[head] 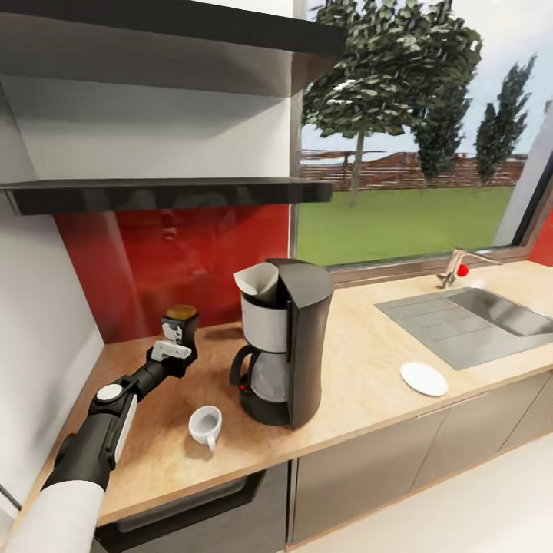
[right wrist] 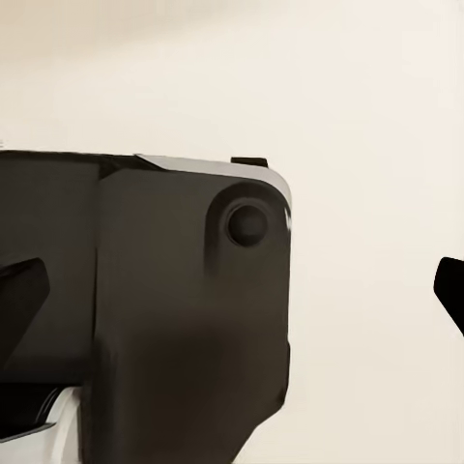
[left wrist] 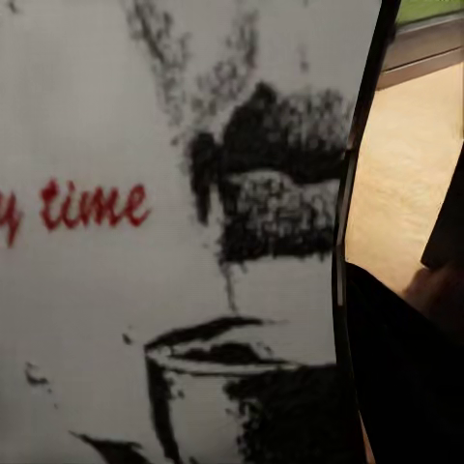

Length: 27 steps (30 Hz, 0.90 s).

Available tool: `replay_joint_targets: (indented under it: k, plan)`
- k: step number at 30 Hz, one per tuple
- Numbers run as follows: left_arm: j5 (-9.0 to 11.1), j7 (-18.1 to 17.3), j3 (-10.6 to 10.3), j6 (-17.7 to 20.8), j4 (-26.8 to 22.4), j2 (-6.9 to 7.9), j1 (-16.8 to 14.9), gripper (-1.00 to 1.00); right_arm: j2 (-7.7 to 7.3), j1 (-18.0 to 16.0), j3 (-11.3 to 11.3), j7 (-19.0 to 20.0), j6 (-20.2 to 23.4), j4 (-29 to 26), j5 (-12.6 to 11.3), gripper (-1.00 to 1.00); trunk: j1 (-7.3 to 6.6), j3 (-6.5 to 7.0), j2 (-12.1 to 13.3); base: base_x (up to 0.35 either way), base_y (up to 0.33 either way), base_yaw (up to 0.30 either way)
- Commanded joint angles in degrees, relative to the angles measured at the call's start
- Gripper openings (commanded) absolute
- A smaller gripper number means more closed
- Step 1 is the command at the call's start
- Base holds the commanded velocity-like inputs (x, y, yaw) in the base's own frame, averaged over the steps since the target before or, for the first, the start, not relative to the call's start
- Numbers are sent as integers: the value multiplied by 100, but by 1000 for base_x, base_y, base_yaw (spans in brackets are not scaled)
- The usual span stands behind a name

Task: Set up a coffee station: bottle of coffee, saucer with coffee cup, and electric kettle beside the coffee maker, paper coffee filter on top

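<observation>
The black-and-white left arm reaches forward and upward, its left gripper closed around a dark bottle with a brown lid (its label close up at the wrist camera).

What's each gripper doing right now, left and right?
Left gripper: closed on the bottle of coffee, low over the countertop left of the coffee maker.
Right gripper: cannot be told.

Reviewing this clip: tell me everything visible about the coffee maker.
The coffee maker stands upright on the wooden countertop, near its front edge. It has a dark grey body, a grey-white filter basket, and a glass carafe with a black handle below. A white paper filter sits in its top. The coffee cup lies apart, beside it.
</observation>
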Motion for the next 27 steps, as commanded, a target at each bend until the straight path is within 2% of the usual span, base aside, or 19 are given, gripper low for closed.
replay_joint_targets:
  k: [1,5,9,17,21,27]
  plan:
    - [-21,-38,12,23,-9,-14,-3,-100,-5,1,-4,-33,-1,-9,42,100,7,-11,-11,319,101,-55]
    - [-22,-40,8,18,32,-27,3,-100,-56,1,0,-33,-1,-2,46,100,7,-11,-11,245,73,-182]
    - [-50,-46,-5,10,100,-43,4,-100,-120,1,0,-33,-1,3,44,100,7,-11,-11,33,9,-202]
    - [-72,-56,-46,2,214,-45,110,-100,-124,1,8,-33,-1,8,46,100,7,-11,-11,1,0,-15]
    - [-78,-62,-48,-229,309,-33,141,-100,-124,1,10,-33,-1,9,46,100,7,-11,-11,0,0,0]
    - [-69,-57,-52,-269,316,-53,233,-100,-124,1,8,-33,-1,9,47,100,7,-11,-11,5,0,-7]
